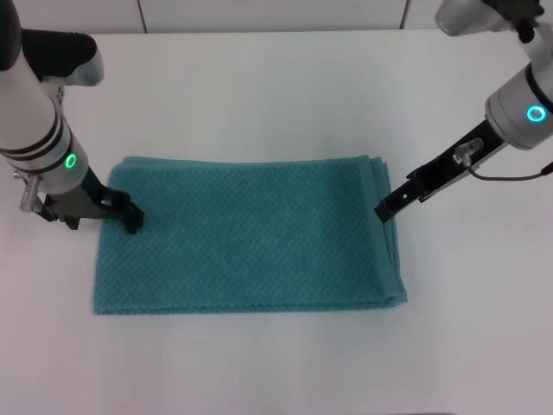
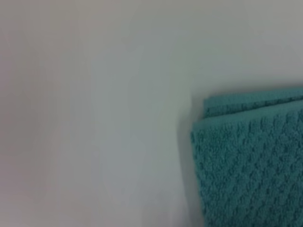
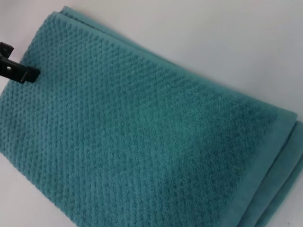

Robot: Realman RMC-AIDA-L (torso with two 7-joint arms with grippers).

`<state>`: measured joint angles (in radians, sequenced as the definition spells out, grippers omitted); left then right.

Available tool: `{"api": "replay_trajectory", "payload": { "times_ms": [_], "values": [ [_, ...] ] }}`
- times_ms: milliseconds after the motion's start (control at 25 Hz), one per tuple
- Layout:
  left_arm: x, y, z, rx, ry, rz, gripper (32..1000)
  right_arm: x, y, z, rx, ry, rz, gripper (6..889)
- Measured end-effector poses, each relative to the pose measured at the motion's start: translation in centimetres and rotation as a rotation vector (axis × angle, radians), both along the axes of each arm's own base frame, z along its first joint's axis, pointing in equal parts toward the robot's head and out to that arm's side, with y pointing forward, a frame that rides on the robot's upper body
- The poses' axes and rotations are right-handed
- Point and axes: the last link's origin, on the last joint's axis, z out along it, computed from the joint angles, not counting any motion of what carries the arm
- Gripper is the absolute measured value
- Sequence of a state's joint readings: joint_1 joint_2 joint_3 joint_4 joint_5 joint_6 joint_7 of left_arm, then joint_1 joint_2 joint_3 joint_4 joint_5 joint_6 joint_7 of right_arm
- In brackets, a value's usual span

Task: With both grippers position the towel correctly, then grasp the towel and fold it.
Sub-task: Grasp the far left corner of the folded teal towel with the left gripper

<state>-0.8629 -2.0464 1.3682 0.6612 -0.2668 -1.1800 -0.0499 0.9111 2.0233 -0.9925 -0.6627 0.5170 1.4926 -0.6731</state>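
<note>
Teal towel [image 1: 251, 238]: layered, flat on white desk [image 1: 259, 86], long axis spanning both arms. Left pincer [image 1: 131, 220] at left edge, right pincer [image 1: 384, 210] at right edge; finger spread: left wide open, right cannot tell.

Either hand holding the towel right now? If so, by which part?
No, neither. The left hand sits at the towel's left edge near the far corner, and the right hand at its right layered edge; the left gripper is open, while the right one's finger spread cannot be told.

We see a teal waffle-weave towel [image 1: 251, 238] on a white tabletop [image 1: 259, 86], between two black hands.
</note>
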Motion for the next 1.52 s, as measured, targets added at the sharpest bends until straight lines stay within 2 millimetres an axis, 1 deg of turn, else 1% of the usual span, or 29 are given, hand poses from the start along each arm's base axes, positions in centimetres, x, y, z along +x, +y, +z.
{"api": "replay_trajectory", "payload": {
  "times_ms": [600, 1040, 1200, 1440, 1520],
  "values": [
    [0.18, 0.01, -0.14, -0.005, -0.016, -0.003, 892, -0.04, 0.02, 0.0, 0.0, 0.0, 0.001, 862],
    [0.15, 0.04, -0.14, -0.002, -0.017, -0.004, 831, -0.25, 0.14, 0.0, 0.0, 0.0, 0.007, 862],
    [-0.28, -0.08, -0.22, -0.003, -0.013, 0.005, 743, -0.4, 0.22, 0.0, 0.0, 0.0, 0.011, 863],
    [-0.35, -0.06, -0.22, -0.003, -0.012, 0.003, 612, -0.5, 0.27, 0.0, 0.0, 0.0, 0.013, 863],
    [-0.35, -0.06, -0.23, -0.003, -0.012, 0.003, 615, -0.5, 0.27, 0.0, 0.0, 0.0, 0.013, 862]
  ]
}}
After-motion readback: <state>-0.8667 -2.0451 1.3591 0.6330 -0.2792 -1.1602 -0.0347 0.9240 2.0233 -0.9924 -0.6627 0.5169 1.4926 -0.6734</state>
